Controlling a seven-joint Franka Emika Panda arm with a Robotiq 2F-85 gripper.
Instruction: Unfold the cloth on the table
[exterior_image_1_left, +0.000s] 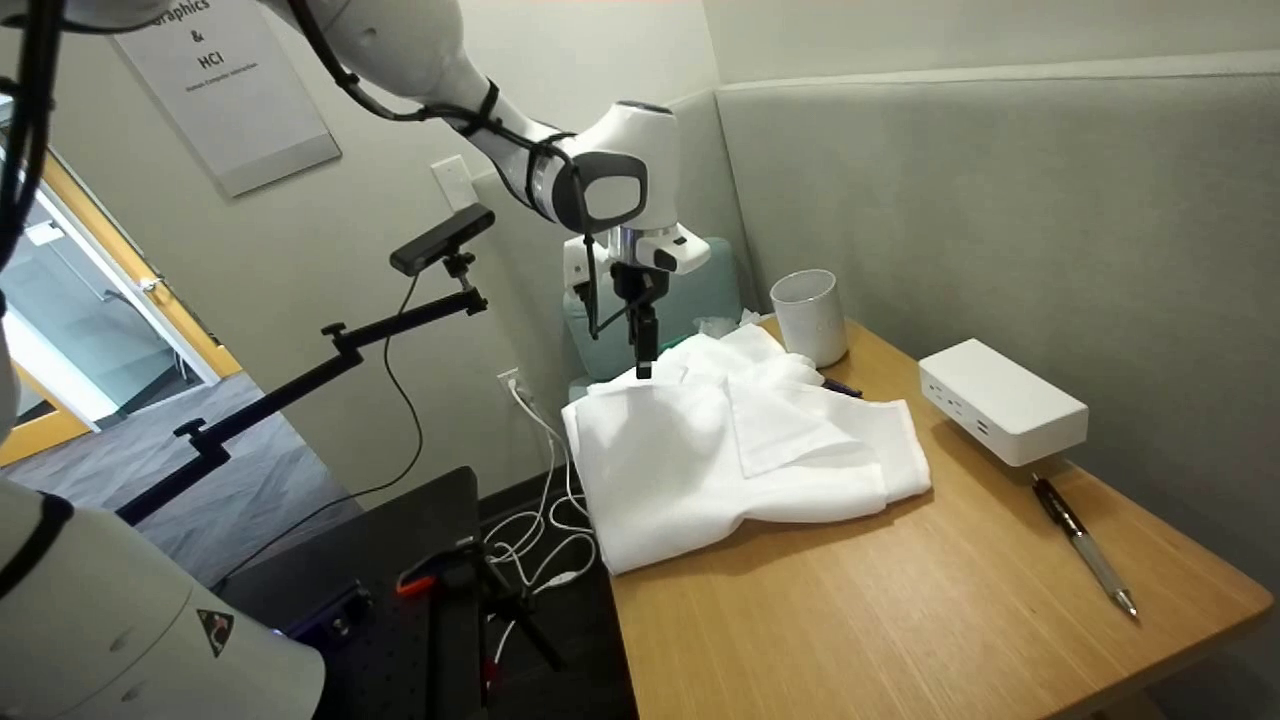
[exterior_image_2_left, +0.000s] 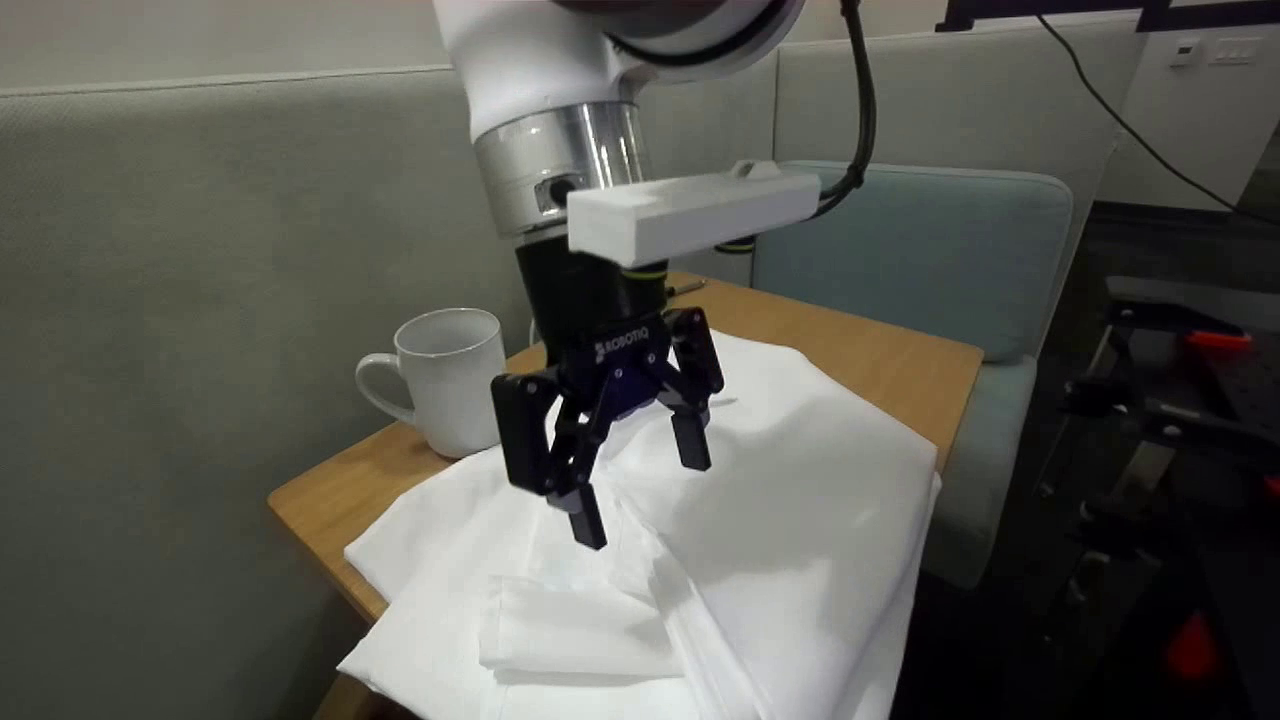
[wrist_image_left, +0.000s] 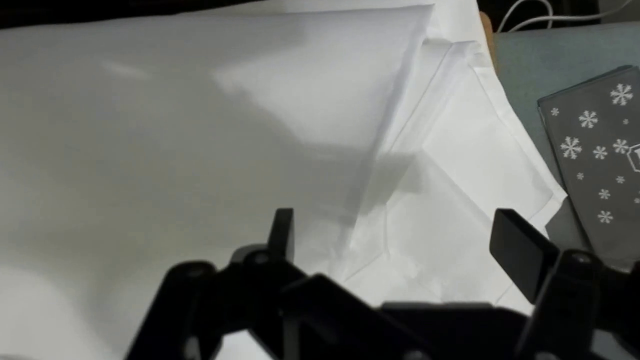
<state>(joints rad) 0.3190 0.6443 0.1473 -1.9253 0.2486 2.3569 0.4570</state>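
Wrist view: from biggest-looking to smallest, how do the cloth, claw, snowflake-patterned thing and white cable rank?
1. White cloth
2. Snowflake-patterned thing, partly out of frame
3. White cable
Unranked: the claw, so close up that its size is unsure.

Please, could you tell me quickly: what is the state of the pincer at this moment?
Pincer: open, holding nothing, its fingers spread over the white cloth.

Glaring white through the doorway, far left in an exterior view. Softly shadowed over the cloth in the wrist view, near-black at the claw, bottom.
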